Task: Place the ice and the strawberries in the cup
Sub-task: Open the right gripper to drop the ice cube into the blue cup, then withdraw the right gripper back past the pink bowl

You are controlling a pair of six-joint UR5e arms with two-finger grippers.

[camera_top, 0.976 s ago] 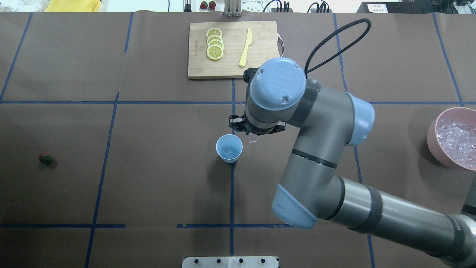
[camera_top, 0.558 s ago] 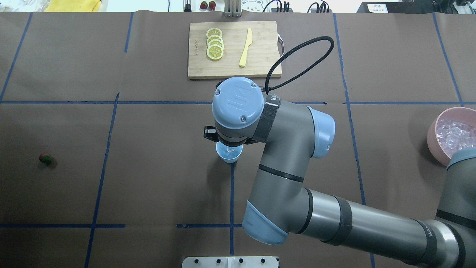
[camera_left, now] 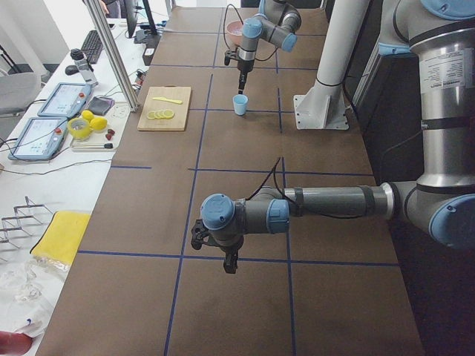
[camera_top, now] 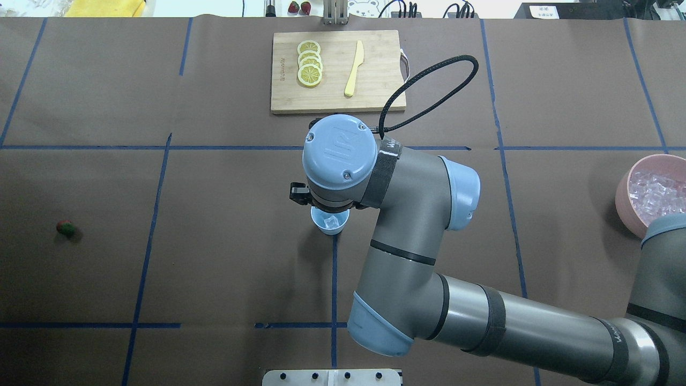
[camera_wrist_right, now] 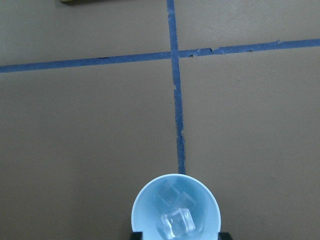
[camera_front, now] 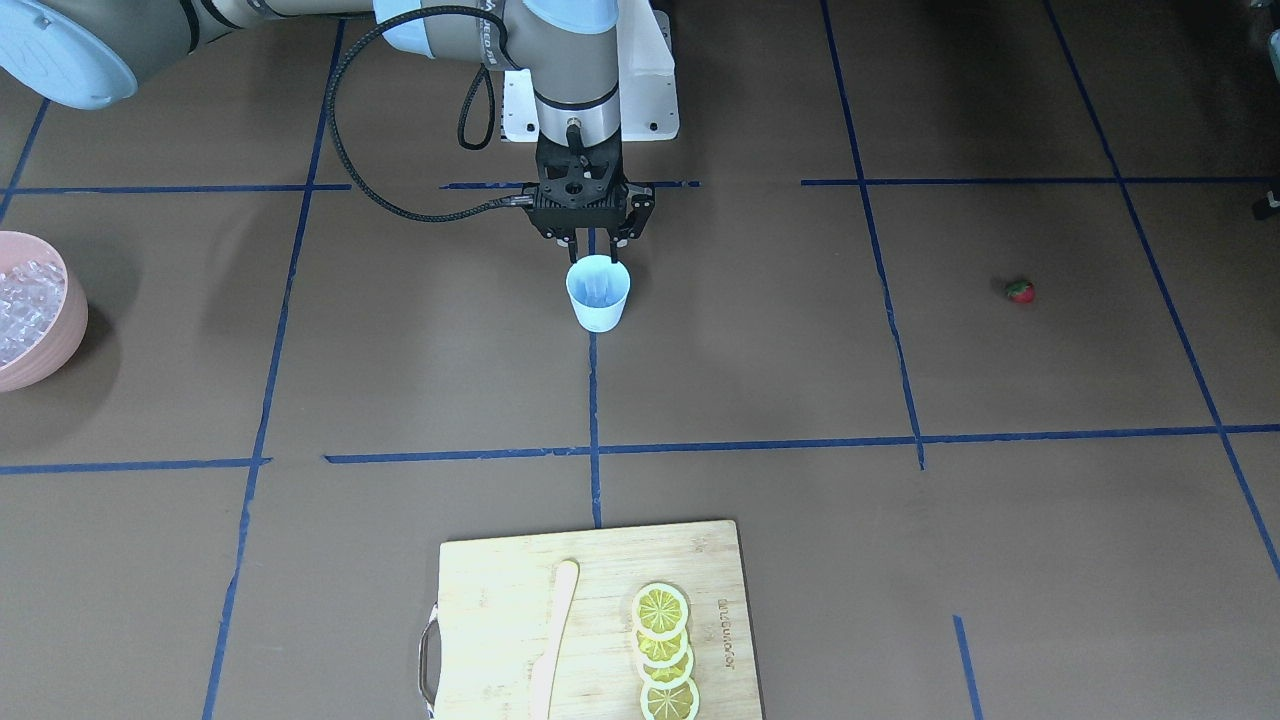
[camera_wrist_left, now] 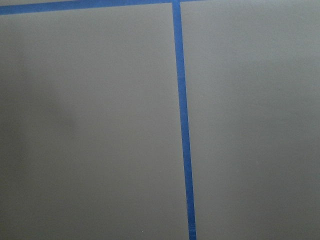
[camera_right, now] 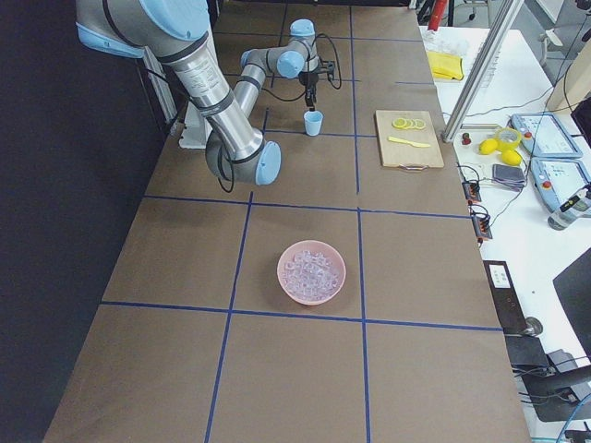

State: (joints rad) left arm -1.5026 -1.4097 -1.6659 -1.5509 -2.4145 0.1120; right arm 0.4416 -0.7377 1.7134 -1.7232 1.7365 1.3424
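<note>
Where the brown-papered table [camera_top: 214,268] ends on the robot's left, the left gripper [camera_left: 228,259] hangs low over bare paper, pointing down. It shows only in the side view from that end, its fingers wide apart. Its wrist camera sees nothing but paper and blue tape. Moving right into the overhead view, the single red strawberry [camera_top: 65,228] lies alone on the paper at nine o'clock from the cup, well apart from it. Further right, at twelve o'clock from the cup, a wooden cutting board [camera_top: 375,80] carries a row of overlapping lemon slices [camera_top: 310,67] and, just beside them, a pale yellow knife [camera_top: 354,68]. Near the table's middle the light-blue cup [camera_top: 329,224] stands upright on a blue tape line [camera_top: 334,279]. The right wrist camera looks straight down into it, where a few clear ice cubes [camera_wrist_right: 177,222] lie inside. The right gripper [camera_front: 597,248] hangs directly over the cup's mouth, pointing down. Its two fingers are partly apart, narrower than the rim, with nothing held between them. From overhead, the arm's blue wrist cap hides part of the cup. Far off at three o'clock from the cup, near the right edge, the pink bowl [camera_top: 624,201] holds a heap of loose ice [camera_top: 654,187].
</note>
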